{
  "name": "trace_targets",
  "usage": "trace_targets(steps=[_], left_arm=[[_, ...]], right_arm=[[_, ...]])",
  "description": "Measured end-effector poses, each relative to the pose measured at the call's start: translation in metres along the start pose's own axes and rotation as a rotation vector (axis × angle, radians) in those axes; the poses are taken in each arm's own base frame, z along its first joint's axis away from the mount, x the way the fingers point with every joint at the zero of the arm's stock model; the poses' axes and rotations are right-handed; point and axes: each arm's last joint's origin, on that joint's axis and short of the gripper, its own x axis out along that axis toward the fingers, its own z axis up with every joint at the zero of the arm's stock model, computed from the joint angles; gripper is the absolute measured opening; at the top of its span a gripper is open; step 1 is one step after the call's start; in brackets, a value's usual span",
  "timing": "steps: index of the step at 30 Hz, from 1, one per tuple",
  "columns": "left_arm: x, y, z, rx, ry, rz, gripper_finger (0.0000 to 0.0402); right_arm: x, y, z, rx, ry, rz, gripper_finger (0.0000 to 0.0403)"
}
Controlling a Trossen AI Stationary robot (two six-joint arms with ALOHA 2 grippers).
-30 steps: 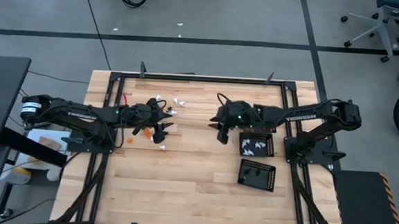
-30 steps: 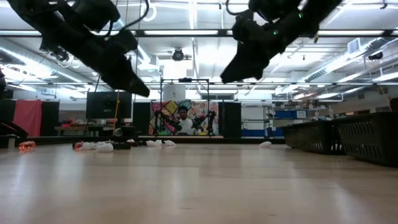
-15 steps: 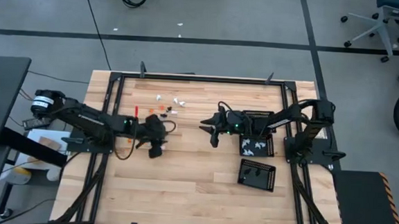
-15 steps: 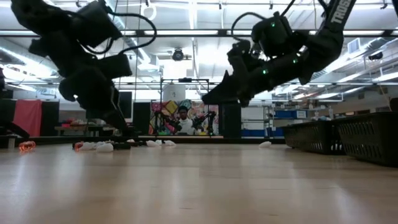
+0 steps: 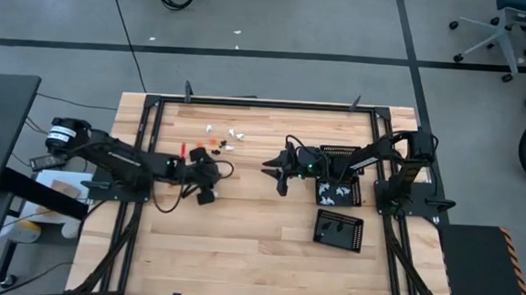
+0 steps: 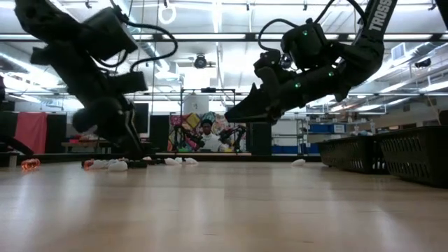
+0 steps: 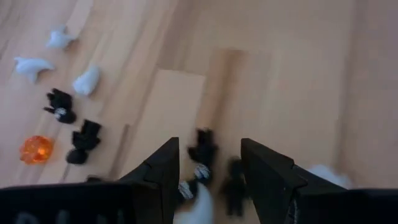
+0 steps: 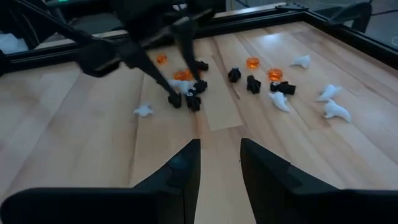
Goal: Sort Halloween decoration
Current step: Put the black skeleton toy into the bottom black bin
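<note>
The Halloween decoration is many tiny white, black and orange pieces lying loose on the wooden table's far-left part (image 5: 220, 138). My left gripper (image 7: 209, 143) is open and low over the table near that scatter (image 5: 204, 191). Its fingers stand on either side of a few black pieces (image 7: 202, 149) and a white one (image 7: 199, 202). More white (image 7: 87, 81), black (image 7: 84, 140) and orange (image 7: 34, 149) pieces lie beside it. My right gripper (image 8: 219, 143) is open and empty. It hangs above mid-table (image 5: 275, 167), facing the left gripper (image 8: 180, 93). My left gripper comes down slanting onto the table with a finger (image 7: 165, 171) on each side of the black pieces (image 7: 233, 180). Whether the fingers touch any of them, I cannot tell.
Black perforated trays sit at the table's right: one holding white pieces (image 5: 318, 198), one holding black pieces (image 5: 356, 246). Bare wood stretches along the near half (image 5: 238, 256). A black frame rail rims the table (image 5: 266, 102). More pieces lie past the far edge on the floor (image 5: 238, 32).
My left gripper has reached toward the table's near edge and dropped from high up to the tabletop among the pieces. My right gripper has shifted toward the table's left and sunk lower, its arm folding down.
</note>
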Motion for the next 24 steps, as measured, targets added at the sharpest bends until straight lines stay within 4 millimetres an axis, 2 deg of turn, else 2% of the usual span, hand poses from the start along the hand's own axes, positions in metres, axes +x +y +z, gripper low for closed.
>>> trace_targets(steps=[8,12,17,24], left_arm=[[0.024,0.011,-0.005,-0.002,0.084,-0.001,0.0155],[0.027,0.011,-0.007,0.004,0.104,-0.010,0.0140],[0.027,0.009,-0.007,0.015,0.104,-0.020,0.0107],[0.025,0.005,-0.006,0.042,0.086,-0.035,0.0036]], right_arm=[[0.000,0.000,0.000,0.000,-0.003,0.015,0.0119],[0.000,0.000,0.000,-0.002,-0.002,0.015,0.0119],[0.000,0.001,0.000,-0.003,-0.002,0.021,0.0119],[0.000,0.001,0.000,-0.003,0.007,0.020,0.0119]])
